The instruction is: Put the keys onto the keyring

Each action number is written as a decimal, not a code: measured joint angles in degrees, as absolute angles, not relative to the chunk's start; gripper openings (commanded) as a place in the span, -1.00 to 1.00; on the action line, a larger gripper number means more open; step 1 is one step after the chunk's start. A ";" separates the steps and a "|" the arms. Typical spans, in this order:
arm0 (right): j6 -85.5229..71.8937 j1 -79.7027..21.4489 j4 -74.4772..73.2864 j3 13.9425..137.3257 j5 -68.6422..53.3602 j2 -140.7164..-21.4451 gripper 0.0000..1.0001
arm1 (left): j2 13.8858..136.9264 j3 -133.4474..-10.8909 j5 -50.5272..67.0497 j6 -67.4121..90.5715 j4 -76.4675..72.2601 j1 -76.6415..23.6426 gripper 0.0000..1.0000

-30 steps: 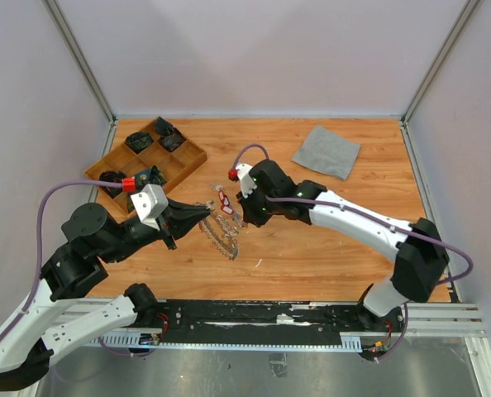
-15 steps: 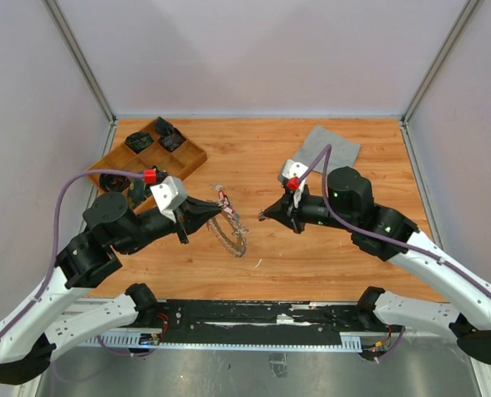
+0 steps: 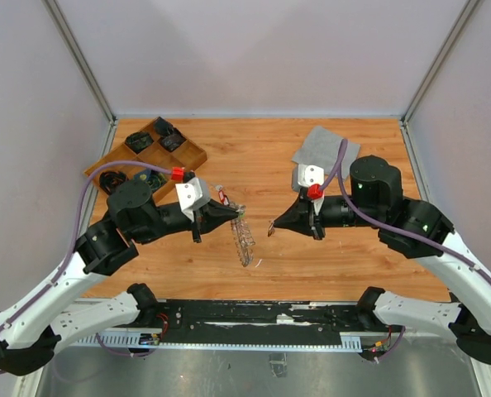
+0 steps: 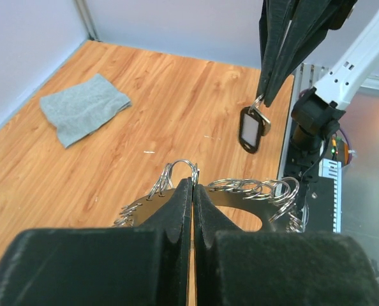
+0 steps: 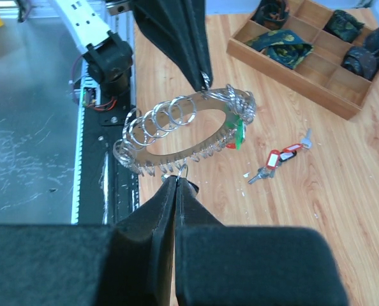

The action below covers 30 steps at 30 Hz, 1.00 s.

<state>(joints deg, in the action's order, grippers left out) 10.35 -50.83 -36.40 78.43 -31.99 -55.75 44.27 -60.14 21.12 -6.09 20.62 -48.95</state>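
Note:
My left gripper point(image 3: 238, 213) point(image 4: 194, 185) is shut on a small split ring at the rim of the keyring point(image 3: 244, 240) point(image 4: 224, 197) and holds it off the table. The keyring point(image 5: 196, 148) carries a green tag point(image 5: 239, 132) and a red one. A black-tagged key point(image 4: 250, 129) hangs just right of the ring, with my right gripper point(image 3: 271, 225) point(image 5: 177, 180) shut on its little ring. More keys point(image 3: 223, 197) point(image 5: 281, 159) with red tags lie on the table behind the ring.
A wooden compartment tray point(image 3: 197, 155) point(image 5: 285, 67) holding dark bundles stands at the back left. A grey cloth point(image 3: 326, 150) point(image 4: 84, 113) lies at the back right. The arms' base rail point(image 3: 270, 318) runs along the near edge.
My right gripper has drawn back to the right from the keys on the table, carrying the black-tagged key. My left gripper has moved right with the keyring, which now hangs edge-on.

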 measured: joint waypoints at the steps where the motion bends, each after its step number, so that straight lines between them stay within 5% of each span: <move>1: 10.83 -50.81 -37.52 79.31 -32.73 -56.10 -0.99 | 44.66 -60.36 21.71 -6.44 20.67 -48.95 -0.99; 14: 13.85 -50.81 -45.01 83.50 -37.85 -60.66 -0.99 | 46.09 -62.98 18.65 -11.73 22.02 -51.00 -0.99; 30: 17.30 -50.81 -54.13 92.73 -38.61 -61.28 -0.99 | 46.28 -64.16 -3.40 -21.06 23.03 -70.02 -0.99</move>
